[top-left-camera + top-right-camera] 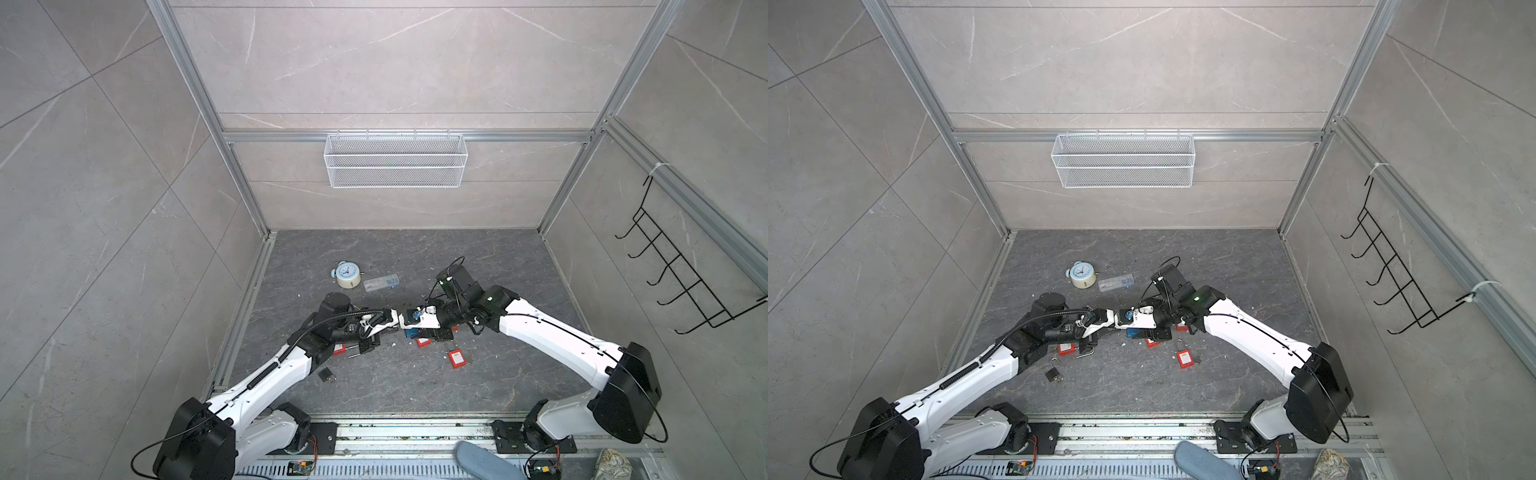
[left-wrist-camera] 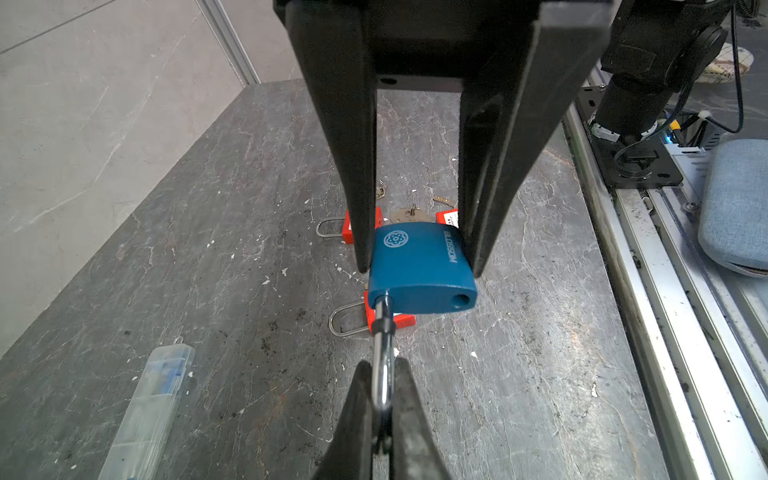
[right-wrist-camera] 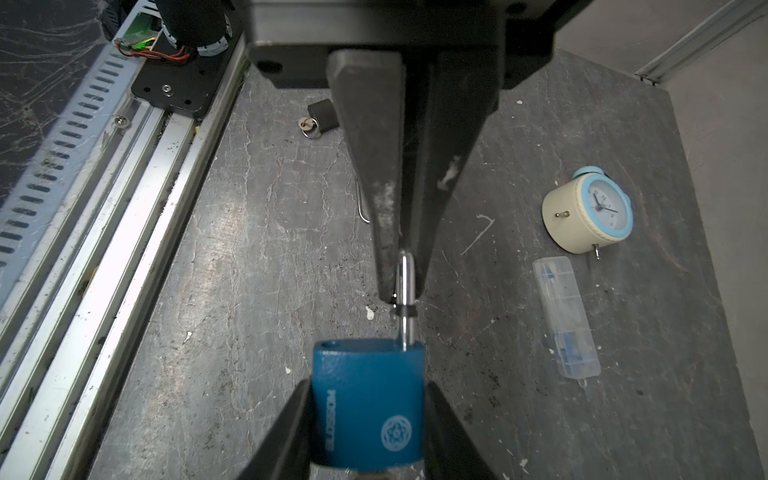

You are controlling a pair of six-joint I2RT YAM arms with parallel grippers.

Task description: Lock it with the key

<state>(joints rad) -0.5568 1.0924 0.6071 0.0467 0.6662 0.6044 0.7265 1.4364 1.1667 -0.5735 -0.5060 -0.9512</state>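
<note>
**Shackle pinched, padlock open: locking not yet done**

The left gripper (image 2: pixel 382 388) has its fingers closed tight on the bend of the steel shackle (image 2: pixel 381 365). Opposite it, the right gripper (image 3: pixel 369 386) has a finger against each narrow side of the blue padlock (image 3: pixel 368 415) and grips its body. The two hold the lock in the air above mid-table, nose to nose in both top views.

One shackle leg sits in the body, but the other socket (image 2: pixel 460 300) gapes empty, so the lock is open. By this showing the shackle must yet be turned over that socket and pressed home, and the key turned. A round brass-coloured piece (image 2: pixel 409 215) shows just past the lock's keyhole end. It may be the key's head, but whether it sits in the keyhole cannot be told.

Below and just near of the grippers lie red padlocks (image 1: pixel 456 359), and a small black padlock (image 3: pixel 324 116) lies near-left by the left arm. An alarm clock (image 3: pixel 590 212) and a clear plastic case (image 3: pixel 567 320) sit to the far left, apart from the grippers. The far half of the table (image 1: pixel 478 257) is otherwise mostly bare and offers room. The aluminium rail (image 3: pixel 124 208) bounds the near edge, with the side walls well apart.
</note>
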